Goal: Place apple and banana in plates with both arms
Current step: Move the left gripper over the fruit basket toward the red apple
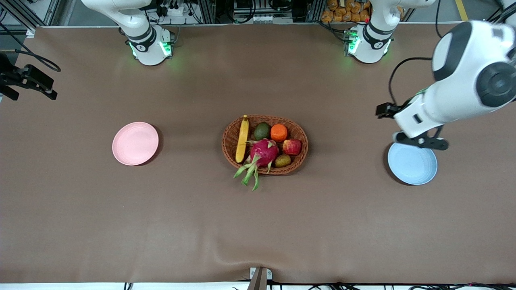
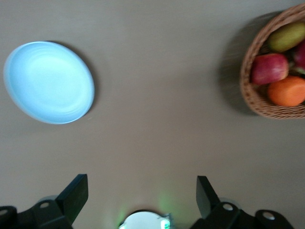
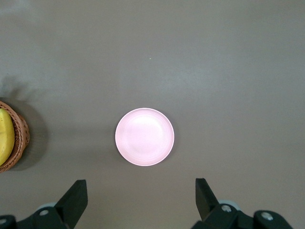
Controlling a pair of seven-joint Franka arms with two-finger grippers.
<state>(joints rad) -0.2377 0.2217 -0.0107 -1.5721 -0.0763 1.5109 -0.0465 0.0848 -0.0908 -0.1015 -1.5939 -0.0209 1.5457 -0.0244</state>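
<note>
The apple (image 1: pixel 292 146) and the banana (image 1: pixel 242 139) lie in a brown wicker basket (image 1: pixel 229 137) at mid-table. The pink plate (image 1: pixel 135 143) sits toward the right arm's end and the blue plate (image 1: pixel 413 165) toward the left arm's end; both are empty. My left gripper (image 1: pixel 423 141) hangs high between the blue plate and the basket, open and empty (image 2: pixel 142 183); its view shows the blue plate (image 2: pixel 47 82) and the apple (image 2: pixel 269 68). My right gripper (image 3: pixel 141 186) is open and empty, high above the pink plate (image 3: pixel 144 136), with the banana (image 3: pixel 5 136) at the edge; it is at the left edge of the front view.
The basket also holds a pink dragon fruit (image 1: pixel 264 153), an orange fruit (image 1: pixel 278 132), a green avocado (image 1: pixel 262 131) and a small brownish fruit (image 1: pixel 282 160). My black right gripper hangs at the right arm's end of the table.
</note>
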